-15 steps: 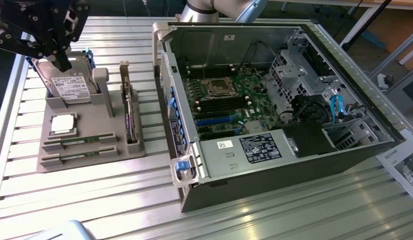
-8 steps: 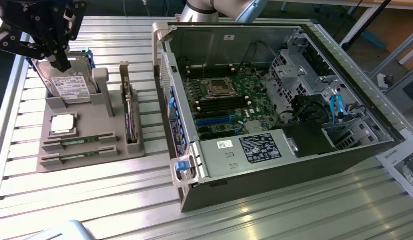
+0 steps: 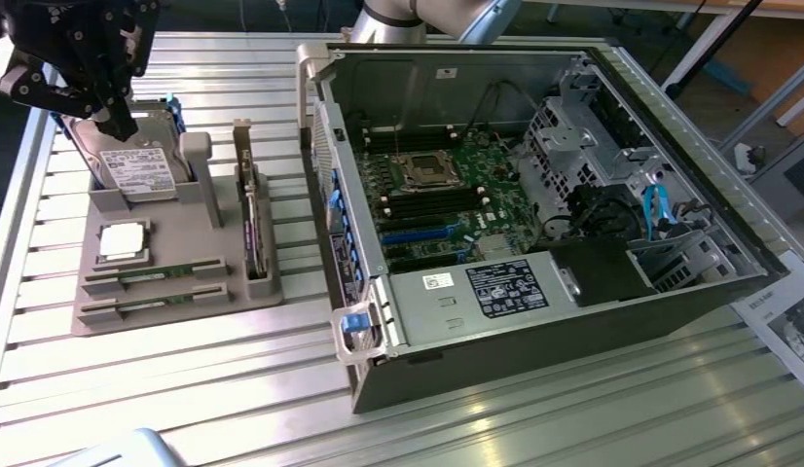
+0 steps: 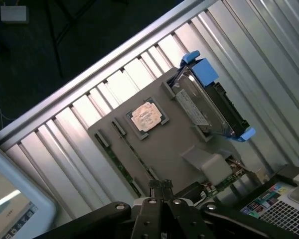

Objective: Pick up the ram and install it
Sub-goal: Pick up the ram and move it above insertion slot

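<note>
Exterior view: end effector [image 3: 114,117] hovers over the hard-drive end of the gray fixture [image 3: 181,316], fingertips just above the hard drive [image 3: 136,170]. Whether it touches the drive, cannot tell. Fingers are pressed together, nothing in them. The ram [image 3: 156,275] sits on edge in a slot at the fixture end opposite the hard drive. A second ram stick [image 3: 150,305] sits in the next slot, closer to the fixture's outer edge. A processor chip [image 3: 123,241] lies flat in the fixture between the hard drive and the ram. An expansion card [image 3: 255,233] stands upright along the fixture side facing the open computer case [image 3: 688,165]. The case is just beside the fixture on the exterior view's right, motherboard [image 3: 441,195] exposed. All of it rests on the slatted metal tabletop [image 3: 181,389].

Wrist view: end effector [image 4: 162,185] has both fingers together, fully closed, empty, and is above the fixture [image 4: 174,149]. The ram [image 4: 134,149] and second ram stick [image 4: 117,164] are seated in the fixture slots, untouched. The processor chip [image 4: 146,118] lies between them and the hard drive [image 4: 204,107], which is in a blue caddy. The tabletop [image 4: 104,89] slats run under the fixture.
</note>
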{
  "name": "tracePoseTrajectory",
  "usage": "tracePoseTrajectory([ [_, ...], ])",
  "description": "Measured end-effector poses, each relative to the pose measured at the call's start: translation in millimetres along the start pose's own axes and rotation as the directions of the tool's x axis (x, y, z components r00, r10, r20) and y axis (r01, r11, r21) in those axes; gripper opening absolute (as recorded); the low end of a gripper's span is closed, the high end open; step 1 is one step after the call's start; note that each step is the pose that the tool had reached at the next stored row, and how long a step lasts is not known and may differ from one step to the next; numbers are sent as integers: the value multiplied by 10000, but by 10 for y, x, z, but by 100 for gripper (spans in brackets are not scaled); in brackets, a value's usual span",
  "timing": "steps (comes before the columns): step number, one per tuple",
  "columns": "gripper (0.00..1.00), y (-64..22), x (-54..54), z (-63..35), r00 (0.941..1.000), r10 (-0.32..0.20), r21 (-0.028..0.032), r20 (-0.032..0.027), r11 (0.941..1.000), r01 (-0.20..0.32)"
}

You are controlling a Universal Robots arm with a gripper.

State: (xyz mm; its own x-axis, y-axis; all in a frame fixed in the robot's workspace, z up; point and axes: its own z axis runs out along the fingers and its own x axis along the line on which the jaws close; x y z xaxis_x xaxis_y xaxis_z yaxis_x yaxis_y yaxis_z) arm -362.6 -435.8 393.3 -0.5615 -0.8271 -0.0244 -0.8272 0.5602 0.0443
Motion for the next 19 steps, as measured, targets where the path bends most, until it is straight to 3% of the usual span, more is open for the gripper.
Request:
tracePoseTrajectory([
  [5, 10, 0, 0, 0, 9965, -830, -21, -35, 9965, 830],
  [11, 10, 0, 0, 0, 9812, -1926, -55, -80, 9813, 1926],
  [13, 10, 0, 0, 0, 9734, -2290, -68, -94, 9734, 2289],
  [15, 10, 0, 0, 0, 9599, -2802, -86, -115, 9599, 2801],
  [17, 10, -1, 0, 0, 9508, -3094, -97, -125, 9509, 3093],
  [18, 10, -1, 0, 0, 9435, -3312, -106, -132, 9436, 3310],
  [19, 10, 0, 0, 0, 9319, -3625, -119, -144, 9320, 3624],
])
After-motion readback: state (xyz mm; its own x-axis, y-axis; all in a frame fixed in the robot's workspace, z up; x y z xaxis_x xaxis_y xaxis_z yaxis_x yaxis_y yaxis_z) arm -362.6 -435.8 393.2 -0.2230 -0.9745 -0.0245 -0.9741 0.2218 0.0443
